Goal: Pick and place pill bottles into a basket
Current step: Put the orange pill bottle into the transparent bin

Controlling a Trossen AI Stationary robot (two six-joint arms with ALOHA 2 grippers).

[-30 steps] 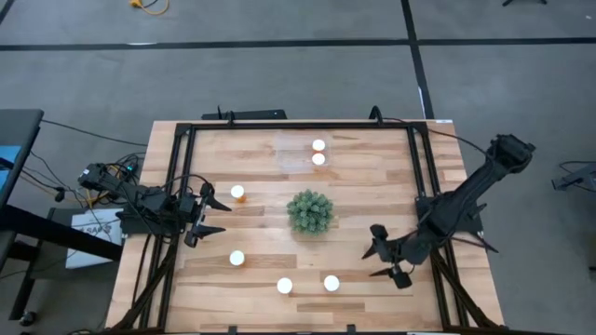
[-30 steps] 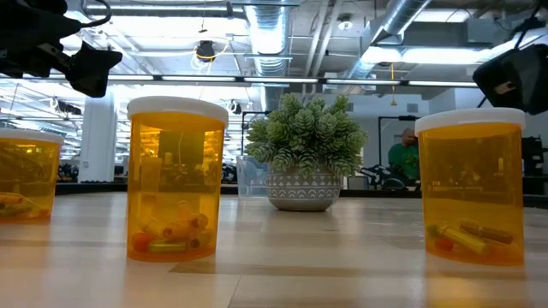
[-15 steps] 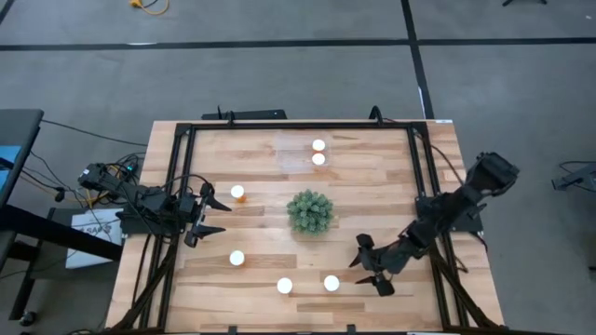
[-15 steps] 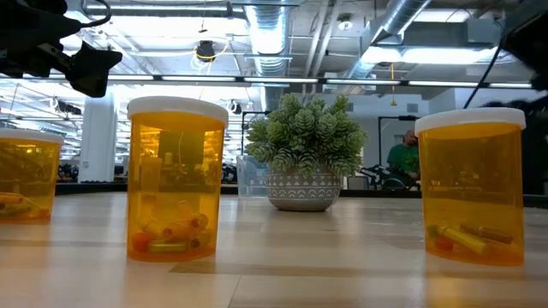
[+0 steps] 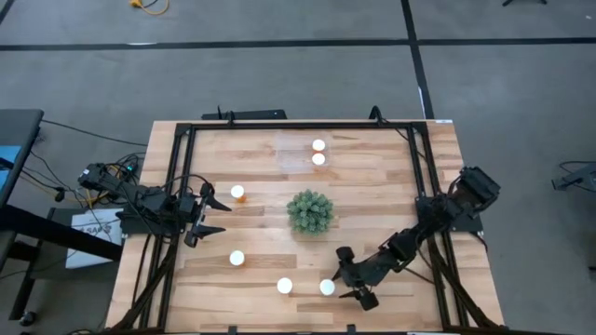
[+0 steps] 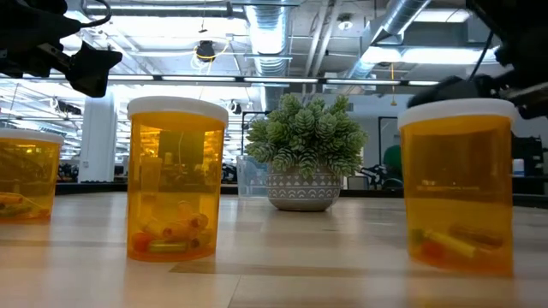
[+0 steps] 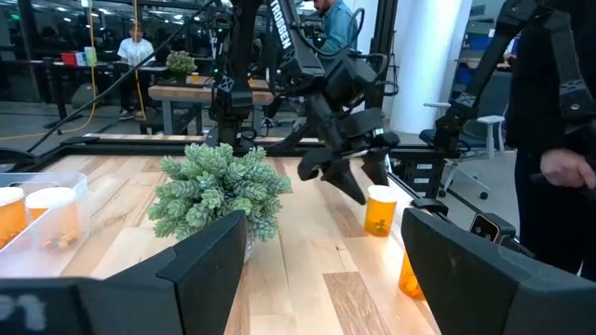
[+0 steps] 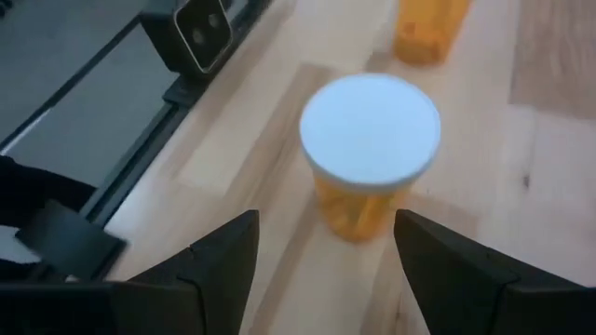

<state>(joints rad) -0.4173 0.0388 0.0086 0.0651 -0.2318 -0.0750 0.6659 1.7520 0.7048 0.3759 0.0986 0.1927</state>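
Observation:
Four orange pill bottles with white caps stand on the wooden table (image 5: 391,186): one at the left (image 5: 237,192) and three near the front (image 5: 237,258) (image 5: 284,286) (image 5: 327,288). Two more (image 5: 318,152) stand in the clear basket (image 5: 296,154) at the far middle. My right gripper (image 5: 343,277) is open, low over the table, right beside the front right bottle (image 8: 370,130). That bottle stands just ahead of its two fingers. My left gripper (image 5: 212,212) is open and empty at the table's left, near the left bottle. My right gripper comes at the front right bottle (image 5: 327,288) slanting from the table's right, its open fingers (image 8: 223,265) on either side of the bottle's line. I cannot tell whether a finger touches the bottle. The bottle stands upright on the table.
A green plant ball in a pot (image 5: 310,212) stands at the table's middle, between the front bottles and the basket. A black metal frame (image 5: 298,126) runs round the table. People show in the room behind, in the left wrist view (image 7: 559,167).
My right gripper has come down and gone toward the table's left and near edges, up to the front right bottle. That bottle has slid a little toward the near left and stays upright. My left arm has kept still.

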